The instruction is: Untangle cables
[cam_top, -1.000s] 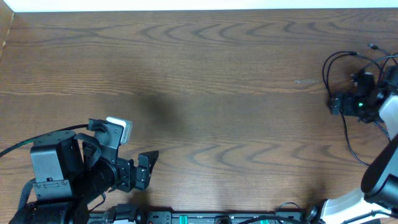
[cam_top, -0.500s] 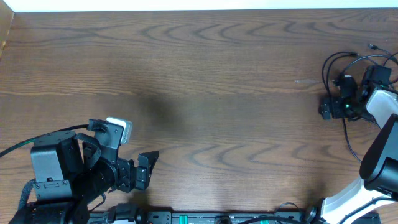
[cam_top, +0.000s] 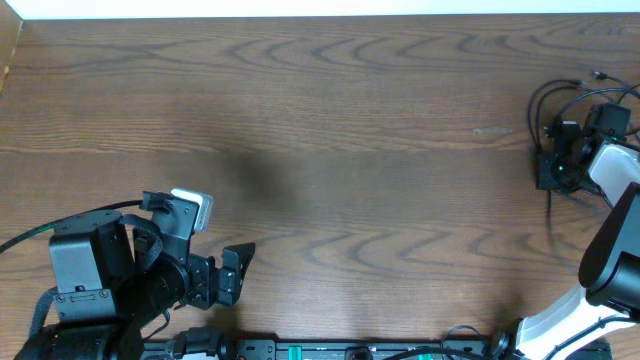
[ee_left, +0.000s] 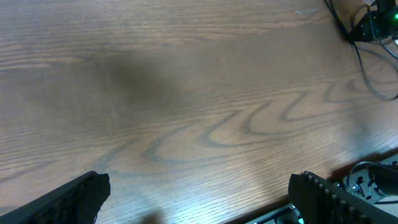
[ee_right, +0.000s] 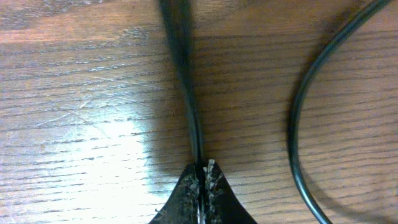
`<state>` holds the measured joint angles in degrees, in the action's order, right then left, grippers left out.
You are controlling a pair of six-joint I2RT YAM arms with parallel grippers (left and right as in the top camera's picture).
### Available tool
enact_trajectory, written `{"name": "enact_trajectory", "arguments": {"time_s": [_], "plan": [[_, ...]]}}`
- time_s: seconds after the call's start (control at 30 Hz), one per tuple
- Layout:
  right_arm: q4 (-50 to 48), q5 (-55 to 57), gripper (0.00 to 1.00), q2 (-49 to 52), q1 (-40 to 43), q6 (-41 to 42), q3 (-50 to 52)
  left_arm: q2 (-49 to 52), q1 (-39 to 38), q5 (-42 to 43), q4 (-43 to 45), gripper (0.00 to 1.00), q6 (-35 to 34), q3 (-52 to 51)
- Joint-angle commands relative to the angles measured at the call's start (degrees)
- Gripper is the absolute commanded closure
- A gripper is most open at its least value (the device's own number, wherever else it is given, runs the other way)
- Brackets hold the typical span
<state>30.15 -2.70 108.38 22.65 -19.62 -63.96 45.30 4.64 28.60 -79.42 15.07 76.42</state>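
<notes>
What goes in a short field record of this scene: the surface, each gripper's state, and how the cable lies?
Surface: brown wood-grain table
Left gripper: open, empty, over bare wood
Right gripper: shut on thin black flexible cord
Cord layout: loops at the table's right side; a second strand curves beside the pinched one, not touching it there

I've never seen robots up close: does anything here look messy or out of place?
Only the black cord: it lies in loose, overlapping loops at the table's right edge, with one strand pinched in the right gripper. Nothing looks spilled or broken.
</notes>
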Motion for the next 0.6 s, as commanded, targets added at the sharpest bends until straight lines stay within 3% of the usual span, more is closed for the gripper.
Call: {"name": "enact_trajectory", "arguments": {"time_s": [0.0,0.2,0.37,0.57], "plan": [[0.5,-0.7,0.99,2.1,0.3,3.3,0.5,0.0,-0.2,0.8,-0.3,0.02,0.5,0.3],[2.9,-14.3,0.99,-3.7,0.3,6.3,-6.1,0.0,-0.2,0.8,-0.3,0.02,0.5,0.3],[5.0,-13.4,0.99,-11.8,0.7,6.5,-15.3,0.0,-0.2,0.8,-0.3,0.02,0.5,0.3],[4.9,-1.7,0.99,-17.4,6.1,6.5,-25.3,0.0,-0.2,0.8,-0.3,0.02,0.5,0.3]]}}
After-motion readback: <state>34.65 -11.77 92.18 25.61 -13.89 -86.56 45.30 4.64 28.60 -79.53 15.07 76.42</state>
